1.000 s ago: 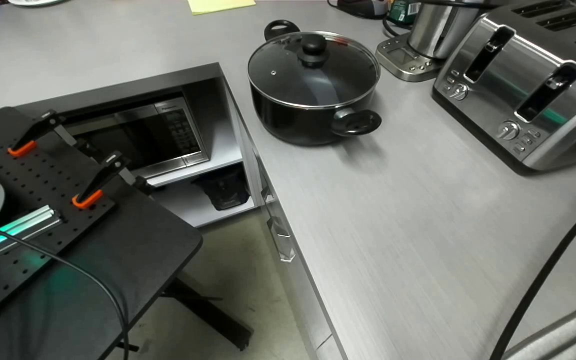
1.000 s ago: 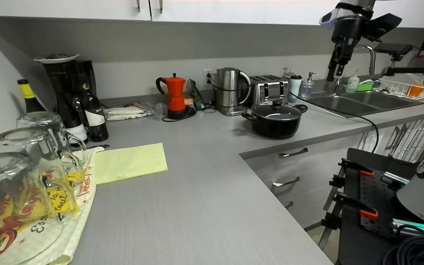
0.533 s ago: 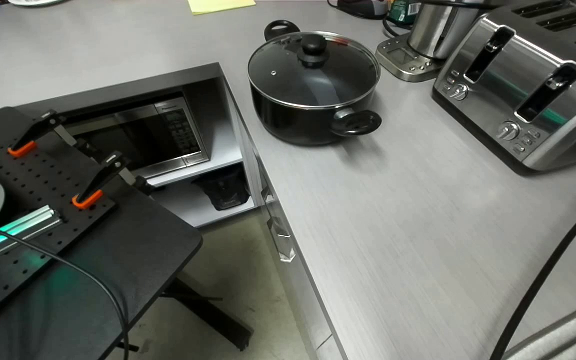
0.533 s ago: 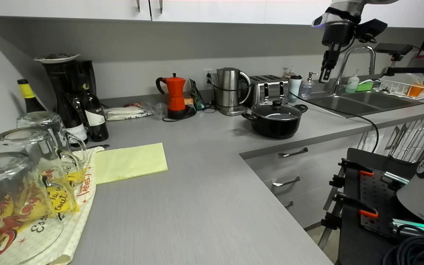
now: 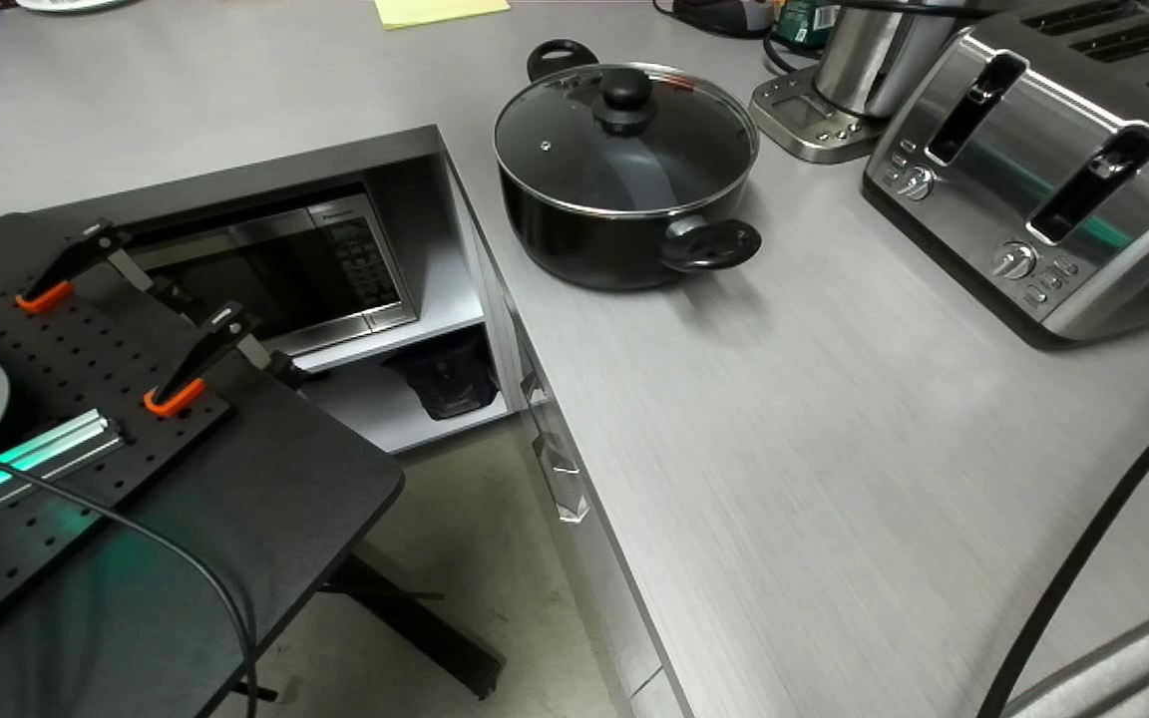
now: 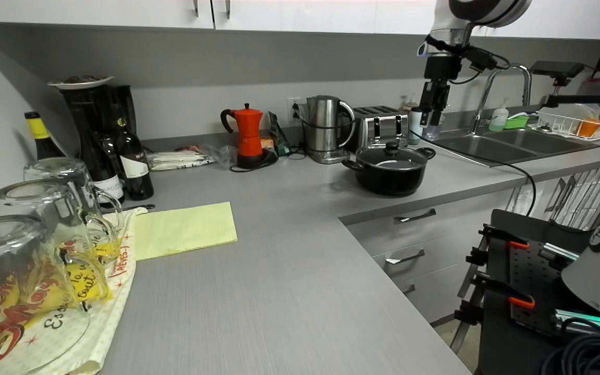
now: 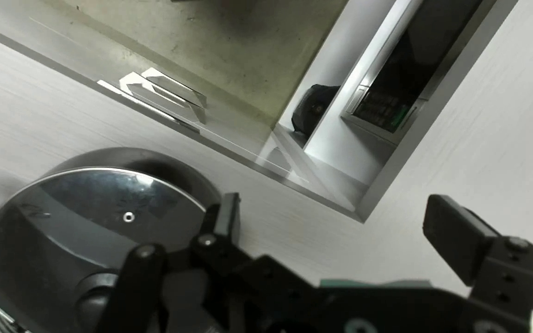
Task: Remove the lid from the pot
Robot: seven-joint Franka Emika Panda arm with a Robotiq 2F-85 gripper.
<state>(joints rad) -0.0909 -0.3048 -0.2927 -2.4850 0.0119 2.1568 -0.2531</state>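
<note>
The round glass lid [image 5: 565,165] with a metal rim and black centre knob sits on the black two-handled pot [image 5: 584,244], on the counter. In an exterior view, the lid [image 6: 383,160] and pot [image 6: 391,181] stand near the counter edge. My gripper [image 6: 427,123] hangs fingers-down, above the pot's height and to its right in that view. In the wrist view, the gripper [image 7: 333,208] is open with nothing between its fingers. The lid [image 7: 95,222] and pot [image 7: 151,159] lie at lower left there, and the left finger partly hides the lid and its knob.
A silver toaster [image 5: 1043,199] and a kettle [image 6: 326,125] stand behind the pot. The sink [image 6: 508,145] with its faucet lies to the right. A black cable [image 6: 487,160] crosses the counter. The counter's inner corner [image 7: 361,215] shows in the wrist view.
My arm and gripper have moved left in an exterior view, closer to the pot, with the fingertips slightly lower. The lid and pot have not moved.
</note>
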